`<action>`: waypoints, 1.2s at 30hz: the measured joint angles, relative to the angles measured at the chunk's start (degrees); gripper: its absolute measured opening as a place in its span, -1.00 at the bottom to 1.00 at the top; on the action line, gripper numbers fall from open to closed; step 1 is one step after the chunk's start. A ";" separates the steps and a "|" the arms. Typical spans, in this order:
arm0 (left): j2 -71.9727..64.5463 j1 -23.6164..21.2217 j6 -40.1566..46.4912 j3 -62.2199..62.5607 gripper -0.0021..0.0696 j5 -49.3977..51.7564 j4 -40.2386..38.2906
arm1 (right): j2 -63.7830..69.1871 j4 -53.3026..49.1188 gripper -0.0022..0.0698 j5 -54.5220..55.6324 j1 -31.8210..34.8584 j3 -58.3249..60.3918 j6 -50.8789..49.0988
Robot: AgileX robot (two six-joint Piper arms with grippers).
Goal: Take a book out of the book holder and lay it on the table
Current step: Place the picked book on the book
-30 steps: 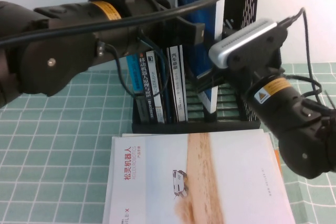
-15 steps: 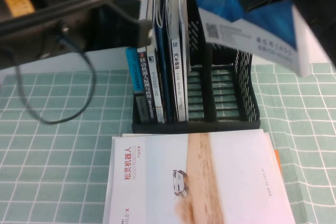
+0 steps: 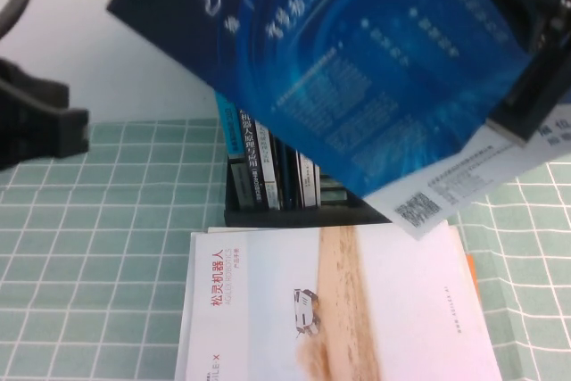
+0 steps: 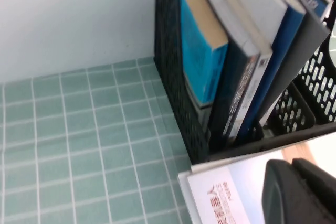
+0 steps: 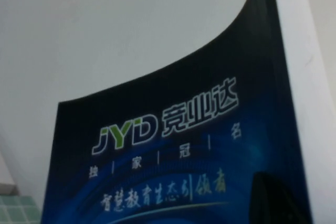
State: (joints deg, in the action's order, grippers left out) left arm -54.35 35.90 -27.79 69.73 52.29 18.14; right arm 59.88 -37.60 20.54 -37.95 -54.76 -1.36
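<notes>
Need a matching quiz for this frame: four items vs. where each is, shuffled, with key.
Things:
1. blue book
2. white book
3. holder
4. left pincer

Places:
A. lying flat on the table, in front of the holder
B. at the left edge of the high view, above the table, apart from both books
C. up in the air, gripped by the right pincer at upper right
D. standing on the table at the back, books upright in it

Pairs: 1-C, 2-A, 3-D, 4-B
</notes>
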 joint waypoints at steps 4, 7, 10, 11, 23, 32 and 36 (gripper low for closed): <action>4.48 0.00 -4.06 -6.68 -0.95 -1.86 0.15 | -0.55 -23.42 -0.59 0.27 0.00 0.00 -22.37; 6.72 0.00 -5.73 -11.69 -0.95 -3.82 -0.23 | 1.21 -39.92 -0.59 4.24 0.00 -0.10 -35.65; 7.85 0.00 -8.39 -16.05 -0.95 -5.79 -0.48 | 4.96 -49.96 -0.59 8.98 0.00 -0.10 -41.97; 8.11 0.00 -9.05 -17.37 -0.95 -6.51 -0.57 | 6.62 -51.74 -0.59 10.36 0.00 -0.10 -42.95; 8.93 0.00 -11.92 -20.67 -0.95 -12.10 -0.71 | 16.69 -59.88 -0.59 10.20 -0.11 0.00 -40.92; 8.93 0.00 -11.92 -20.83 -0.95 -13.27 -0.71 | 18.39 -63.61 -0.59 8.39 -0.11 0.00 -42.82; 8.93 0.00 -11.92 -20.93 -0.95 -13.27 -0.71 | 19.42 -64.31 -0.59 10.66 -0.92 2.53 -46.02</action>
State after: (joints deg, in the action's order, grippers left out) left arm -45.42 35.90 -39.71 48.81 39.03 17.43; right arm 79.30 -101.91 31.20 -38.87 -52.23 -47.38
